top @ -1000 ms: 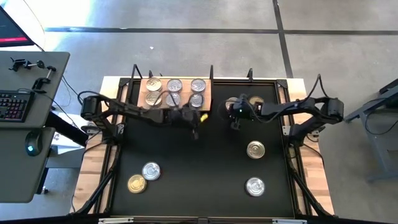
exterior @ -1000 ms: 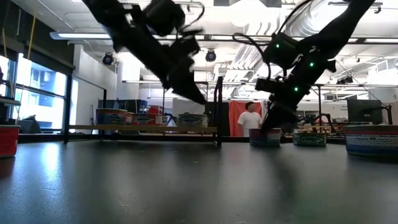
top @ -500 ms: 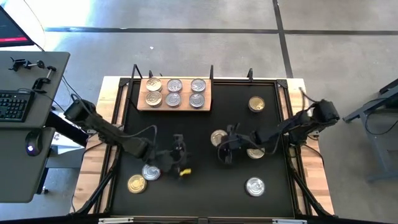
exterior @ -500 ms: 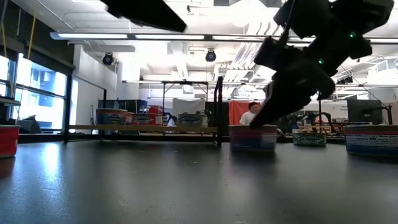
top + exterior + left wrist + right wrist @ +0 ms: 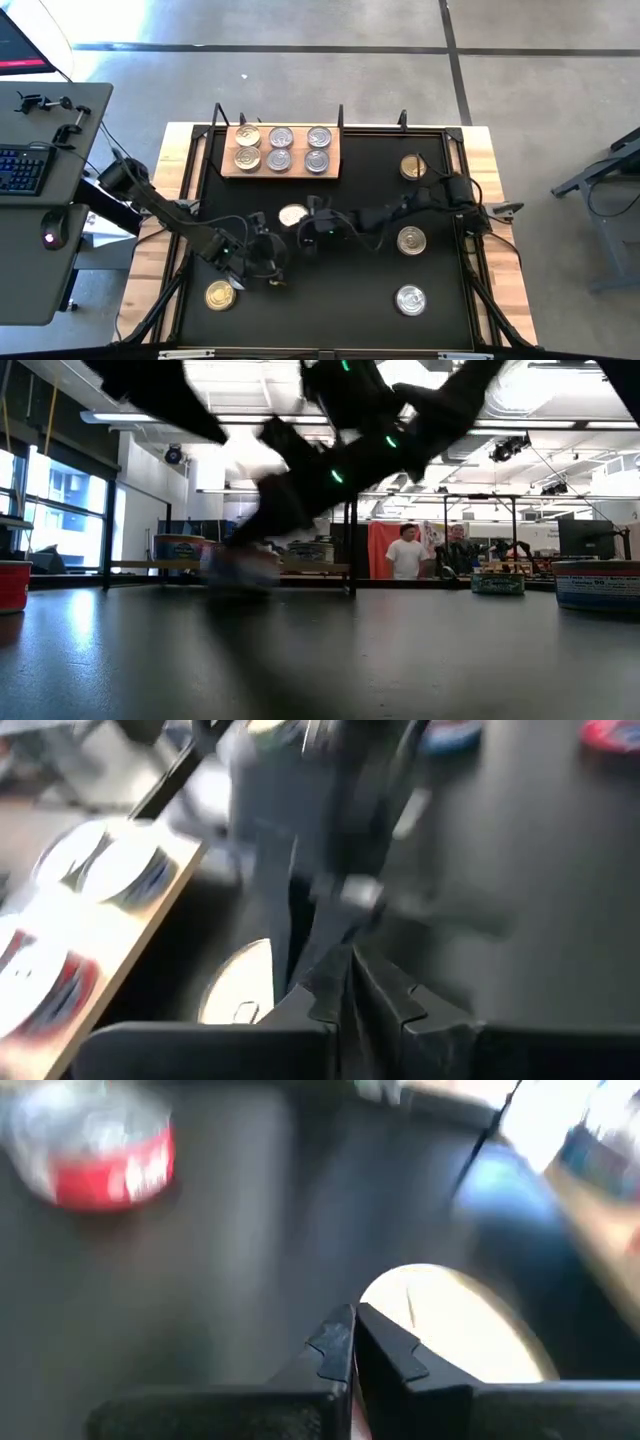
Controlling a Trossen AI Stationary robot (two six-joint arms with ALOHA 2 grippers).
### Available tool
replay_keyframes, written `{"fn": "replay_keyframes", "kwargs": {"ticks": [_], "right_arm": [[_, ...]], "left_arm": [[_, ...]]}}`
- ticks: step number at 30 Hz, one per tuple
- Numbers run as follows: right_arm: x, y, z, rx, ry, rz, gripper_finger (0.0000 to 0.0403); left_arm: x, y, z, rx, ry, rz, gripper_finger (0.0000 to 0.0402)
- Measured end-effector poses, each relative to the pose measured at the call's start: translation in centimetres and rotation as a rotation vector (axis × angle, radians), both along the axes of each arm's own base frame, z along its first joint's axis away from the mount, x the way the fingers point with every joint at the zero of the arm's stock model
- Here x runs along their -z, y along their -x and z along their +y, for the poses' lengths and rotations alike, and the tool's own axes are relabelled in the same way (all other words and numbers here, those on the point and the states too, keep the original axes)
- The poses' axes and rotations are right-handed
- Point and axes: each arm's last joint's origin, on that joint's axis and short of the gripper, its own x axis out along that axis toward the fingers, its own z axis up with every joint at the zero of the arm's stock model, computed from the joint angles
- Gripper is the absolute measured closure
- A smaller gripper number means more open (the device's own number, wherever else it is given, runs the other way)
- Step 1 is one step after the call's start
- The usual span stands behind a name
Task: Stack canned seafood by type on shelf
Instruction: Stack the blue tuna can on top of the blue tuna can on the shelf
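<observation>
1. Near edge, high view: a gold-lidded can [image 5: 220, 294] lies at seven o'clock on the worktop [image 5: 340, 310]; a silver can [image 5: 409, 298] at five o'clock.
2. Left pincer [image 5: 268, 268] hovers just right of the gold can, fingers pressed together, empty.
3. Right pincer [image 5: 308, 240] is at the worktop's centre, fingers closed, gripping a pale-lidded can [image 5: 293, 215] and carrying it.
4. Another gold can [image 5: 411, 240] lies at three o'clock; one more [image 5: 412, 167] at one o'clock.
5. Far edge, eleven o'clock: the wooden shelf [image 5: 332, 170] holds six cans [image 5: 279, 148] in two rows.
</observation>
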Motion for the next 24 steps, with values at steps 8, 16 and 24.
{"fn": "replay_keyframes", "kwargs": {"ticks": [8,16,24], "right_arm": [[-4.5,3.0,1.2,-0.029,0.014,0.044,0.0402],[-3.3,9.5,1.3,0.018,-0.096,0.123,0.0403],[-0.6,12.7,0.7,0.094,-0.23,-0.006,0.0403]], "left_arm": [[2.1,2.1,0.8,-0.112,0.065,0.072,0.0348],[4.2,3.1,0.6,-0.005,0.212,0.235,0.0293],[4.7,4.4,-1.8,0.242,0.354,0.427,0.0261]]}}
